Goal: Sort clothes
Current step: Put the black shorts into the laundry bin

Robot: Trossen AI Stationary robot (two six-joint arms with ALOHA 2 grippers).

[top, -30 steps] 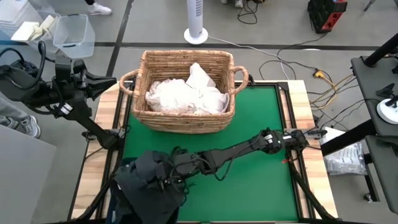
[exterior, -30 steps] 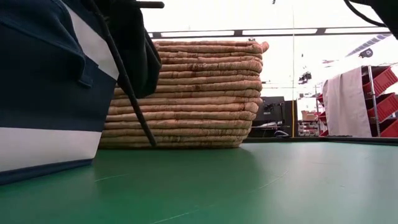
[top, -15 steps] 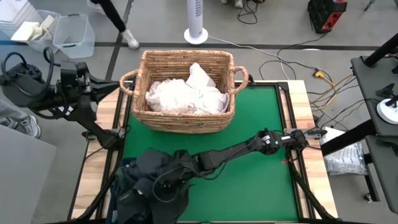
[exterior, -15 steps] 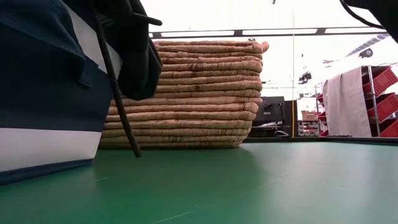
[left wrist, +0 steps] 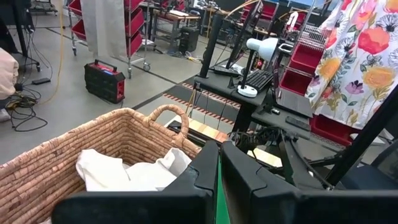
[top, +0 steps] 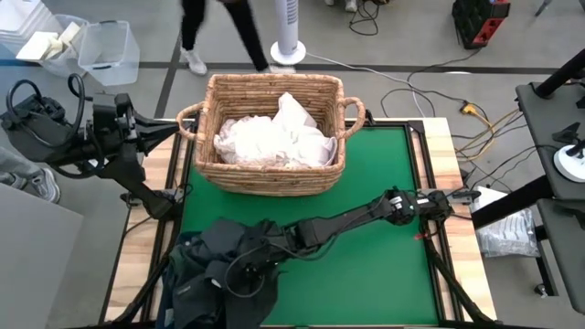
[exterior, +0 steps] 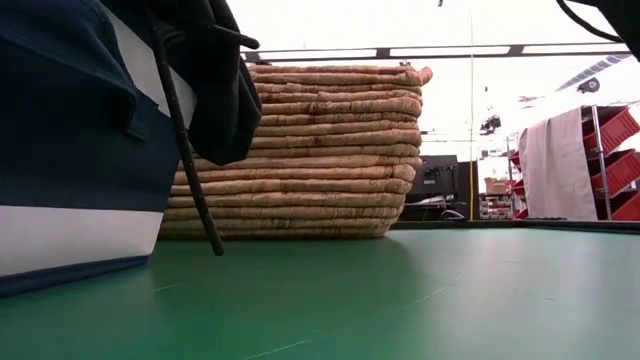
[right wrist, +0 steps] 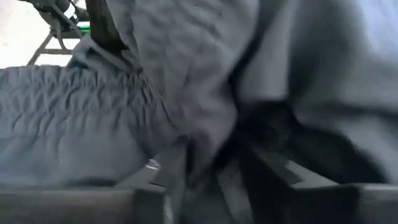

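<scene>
Right pincer (top: pixel 259 256) low, left (top: pixel 174 123) raised

- The woven wicker basket (top: pixel 274 174) is tan, with lighter and darker straw bands.
- The crumpled soft clothes inside it (top: pixel 274 139) are white.
- The heap of soft clothes (top: pixel 224 265) at the table's near-left corner is black to dark grey.
- The rectangular fabric bin (exterior: pixel 70 150) is navy blue with white bands.
- The flat table mat (top: pixel 384 210) is green; the wooden table border (top: pixel 457 219) is pale.
- The hanging cloth (left wrist: pixel 367 56) is white with red, orange and yellow flowers.
</scene>
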